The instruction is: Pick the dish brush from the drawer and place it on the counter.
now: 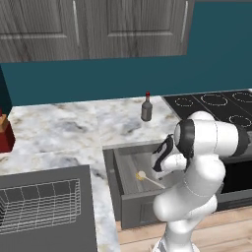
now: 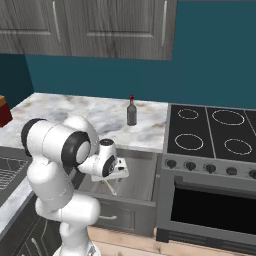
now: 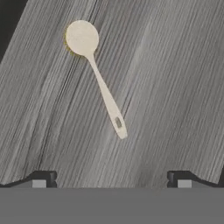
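1. The drawer is pulled out under the counter. It is a dark grey box with a grey front.
2. Inside it lies the dish brush, flat on the streaky grey floor. Its round pale head is at one end and its thin cream stick points away from it.
3. The gripper hangs over the open drawer and looks down at the brush. Its two dark fingertips are spread wide apart. They hold nothing and do not touch the brush.
4. A dark bottle with a red cap stands on the counter, behind the drawer.
5. A sink with a wire basket in it sits to the left.
6. A black stovetop with ring burners is on the right.
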You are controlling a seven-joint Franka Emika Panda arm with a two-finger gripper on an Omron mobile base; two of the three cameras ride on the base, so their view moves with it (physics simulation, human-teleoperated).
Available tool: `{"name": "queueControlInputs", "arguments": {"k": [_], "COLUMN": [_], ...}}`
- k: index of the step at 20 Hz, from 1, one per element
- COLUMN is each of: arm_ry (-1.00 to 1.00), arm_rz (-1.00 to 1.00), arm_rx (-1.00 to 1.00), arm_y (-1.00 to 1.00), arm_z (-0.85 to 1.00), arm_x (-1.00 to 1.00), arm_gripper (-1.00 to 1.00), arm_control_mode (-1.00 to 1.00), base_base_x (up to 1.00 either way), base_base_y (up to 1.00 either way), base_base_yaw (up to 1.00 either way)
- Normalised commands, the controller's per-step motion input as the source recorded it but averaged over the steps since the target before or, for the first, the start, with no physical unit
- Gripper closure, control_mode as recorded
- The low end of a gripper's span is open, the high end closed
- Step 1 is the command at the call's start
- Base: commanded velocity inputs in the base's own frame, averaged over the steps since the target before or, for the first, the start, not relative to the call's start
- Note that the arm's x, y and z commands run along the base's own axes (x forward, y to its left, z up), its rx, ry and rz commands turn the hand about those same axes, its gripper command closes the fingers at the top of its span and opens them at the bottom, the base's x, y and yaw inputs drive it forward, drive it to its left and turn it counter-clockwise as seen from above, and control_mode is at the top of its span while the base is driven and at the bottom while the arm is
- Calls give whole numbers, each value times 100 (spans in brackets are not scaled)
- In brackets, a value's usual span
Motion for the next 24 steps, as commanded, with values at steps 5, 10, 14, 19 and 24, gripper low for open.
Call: {"name": "queueControlInputs", "arguments": {"k": [5,10,14,19,24], "arm_ry": [3,0,0,1,0], "arm_rz": [7,5,5,6,6], "arm_rx": [0,0,0,0,0], "arm_y": [4,6,1,4,10], "arm_z": [-51,-42,-56,-55,-51], "arm_x": [42,51,56,53,14], "arm_gripper": [-100,-100,-100,-100,-100], "arm_control_mode": [-100,-100,-100,-100,-100], "base_base_x": [0,0,0,0,0], "base_base_y": [0,0,0,0,0], "base_base_yaw": [0,0,0,0,0]}}
